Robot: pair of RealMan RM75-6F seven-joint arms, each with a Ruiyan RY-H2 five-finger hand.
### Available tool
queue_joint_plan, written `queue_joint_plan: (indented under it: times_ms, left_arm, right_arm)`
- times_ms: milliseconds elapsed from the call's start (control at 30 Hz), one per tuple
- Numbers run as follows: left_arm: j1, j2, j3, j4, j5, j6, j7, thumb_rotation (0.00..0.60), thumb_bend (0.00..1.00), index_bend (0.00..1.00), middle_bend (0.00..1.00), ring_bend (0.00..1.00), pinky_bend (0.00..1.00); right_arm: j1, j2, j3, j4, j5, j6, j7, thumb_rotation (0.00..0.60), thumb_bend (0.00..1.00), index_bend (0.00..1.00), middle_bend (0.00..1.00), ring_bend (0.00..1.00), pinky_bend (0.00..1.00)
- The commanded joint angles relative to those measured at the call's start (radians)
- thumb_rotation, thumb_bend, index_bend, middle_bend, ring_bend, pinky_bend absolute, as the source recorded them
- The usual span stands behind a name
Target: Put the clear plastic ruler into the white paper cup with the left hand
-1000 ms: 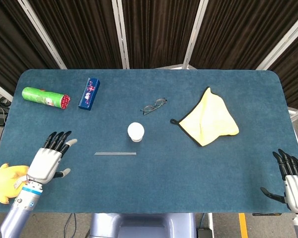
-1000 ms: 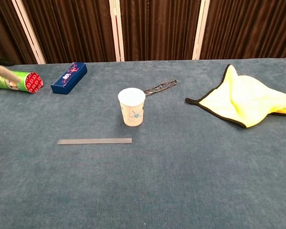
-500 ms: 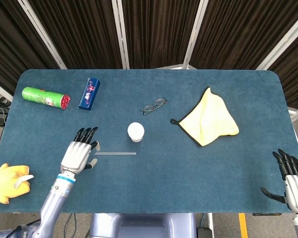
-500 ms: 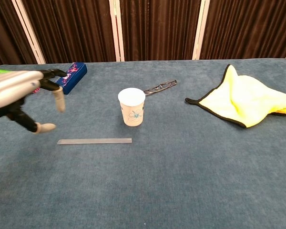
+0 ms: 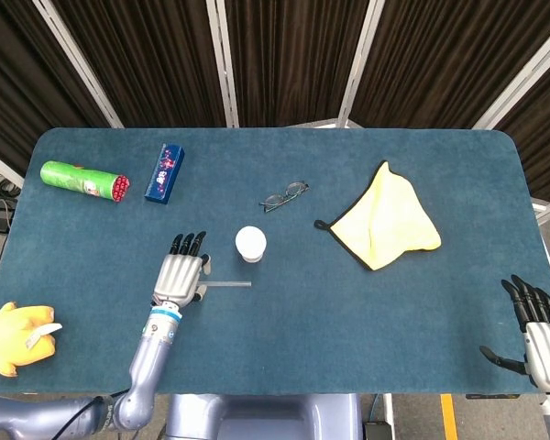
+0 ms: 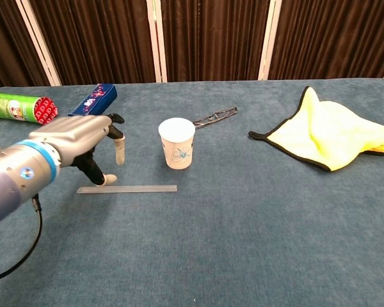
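The clear plastic ruler point(image 6: 128, 188) lies flat on the blue table, left of and in front of the white paper cup point(image 6: 176, 143). From the head view the ruler point(image 5: 229, 284) shows only at its right part, beside the cup point(image 5: 250, 243). My left hand point(image 5: 181, 275) hovers over the ruler's left end, fingers apart and pointing forward, holding nothing; the chest view shows that hand point(image 6: 83, 144) just above the ruler. At the table's near right edge my right hand point(image 5: 534, 325) rests open.
A green tube point(image 5: 82, 180) and a blue box point(image 5: 165, 171) lie at the back left. Glasses point(image 5: 283, 195) sit behind the cup, a yellow cloth point(image 5: 385, 220) to the right. A yellow plush toy point(image 5: 14, 335) lies at the near left edge.
My left hand has travelled right from the table's left edge to above the ruler's left end. Ruler, cup and right hand have not moved.
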Motion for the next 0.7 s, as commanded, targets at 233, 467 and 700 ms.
queue_joint_plan:
  times_ms: [233,467,700]
  left_arm:
    - [-0.057,-0.089,-0.004,0.125,-0.05,-0.004,0.014,0.6,0.33,0.5,0.0,0.0,0.0]
    - [-0.08,-0.132,-0.006,0.181,-0.067,-0.021,-0.01,0.6,0.33,0.51,0.0,0.0,0.0]
    - [-0.097,-0.158,-0.003,0.212,-0.081,-0.03,-0.022,0.6,0.33,0.52,0.0,0.0,0.0]
  right_arm:
    - [0.004,0.003,0.002,-0.004,0.004,-0.007,0.0,0.6,0.08,0.0,0.0,0.0,0.0]
    - [0.007,0.006,0.002,-0.009,0.007,-0.013,0.001,0.6,0.08,0.0,0.0,0.0,0.0]
    - [0.011,0.01,0.003,-0.013,0.011,-0.02,0.002,0.6,0.08,0.0,0.0,0.0,0.0]
